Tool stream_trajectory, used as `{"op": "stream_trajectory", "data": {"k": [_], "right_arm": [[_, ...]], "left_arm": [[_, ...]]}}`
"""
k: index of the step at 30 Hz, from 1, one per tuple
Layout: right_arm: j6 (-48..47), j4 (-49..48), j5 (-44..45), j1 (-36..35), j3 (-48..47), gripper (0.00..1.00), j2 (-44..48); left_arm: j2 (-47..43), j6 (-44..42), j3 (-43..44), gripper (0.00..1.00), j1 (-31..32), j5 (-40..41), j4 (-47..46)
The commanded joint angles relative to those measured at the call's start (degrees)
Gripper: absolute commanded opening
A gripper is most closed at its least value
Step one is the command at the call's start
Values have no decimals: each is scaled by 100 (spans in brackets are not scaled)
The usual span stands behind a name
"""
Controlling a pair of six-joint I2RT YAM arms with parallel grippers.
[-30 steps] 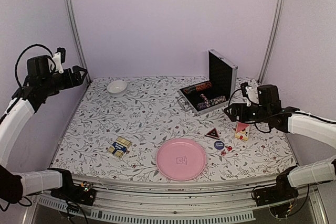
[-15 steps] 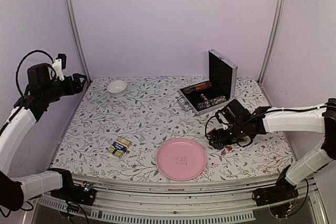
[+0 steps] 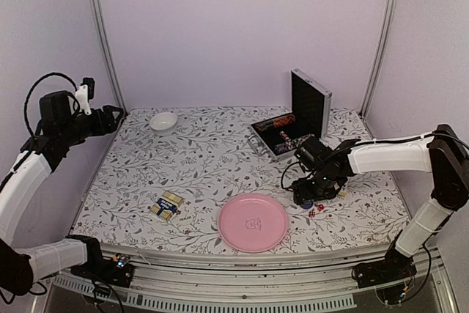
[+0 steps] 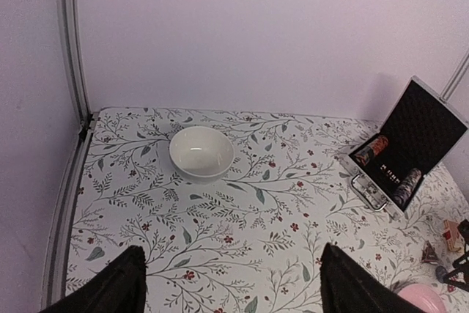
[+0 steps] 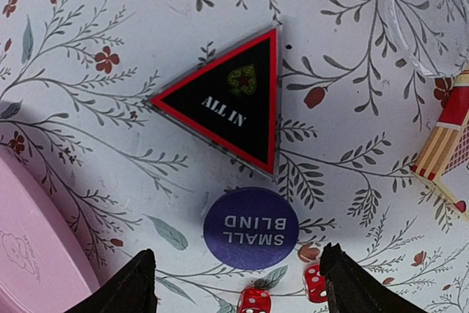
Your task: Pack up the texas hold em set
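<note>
Two labels: ALL IN triangle; SMALL BLIND button

Pink plate, white bowl, silver black-lined case, blue round button, red dice, floral-patterned table

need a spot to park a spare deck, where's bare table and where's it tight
Widest bare patch: the middle of the table, bordered by the white bowl, the case, the pink plate and the card deck. Crowded: right of the plate, where the right gripper hovers over the triangle marker, small blind button and dice.
</note>
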State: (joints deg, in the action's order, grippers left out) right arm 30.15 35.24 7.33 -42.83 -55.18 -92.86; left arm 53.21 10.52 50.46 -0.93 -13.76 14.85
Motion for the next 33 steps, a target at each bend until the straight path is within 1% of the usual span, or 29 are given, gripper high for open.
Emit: {"op": "stream_trajectory", "data": {"k": [1, 6, 17, 21, 28, 33], "right_arm": [[-60, 227, 95, 162, -210, 77, -237], [-166, 225, 116, 182, -302, 74, -402], [-367, 337, 97, 178, -553, 59, -792], [-285, 465, 234, 119, -488, 58, -846], [-156, 225, 77, 112, -360, 56, -880], [-170, 223, 13, 117, -377, 54, -978]], "left_arm": [[49, 20, 30, 82, -57, -94, -47], [64, -10, 14, 81, -57, 27, -57], [334, -128, 90, 82, -65, 282, 114], [303, -133, 65, 82, -65, 314, 102], [315, -131, 77, 82, -67, 279, 106], [305, -138, 79, 82, -65, 258, 110]]}}
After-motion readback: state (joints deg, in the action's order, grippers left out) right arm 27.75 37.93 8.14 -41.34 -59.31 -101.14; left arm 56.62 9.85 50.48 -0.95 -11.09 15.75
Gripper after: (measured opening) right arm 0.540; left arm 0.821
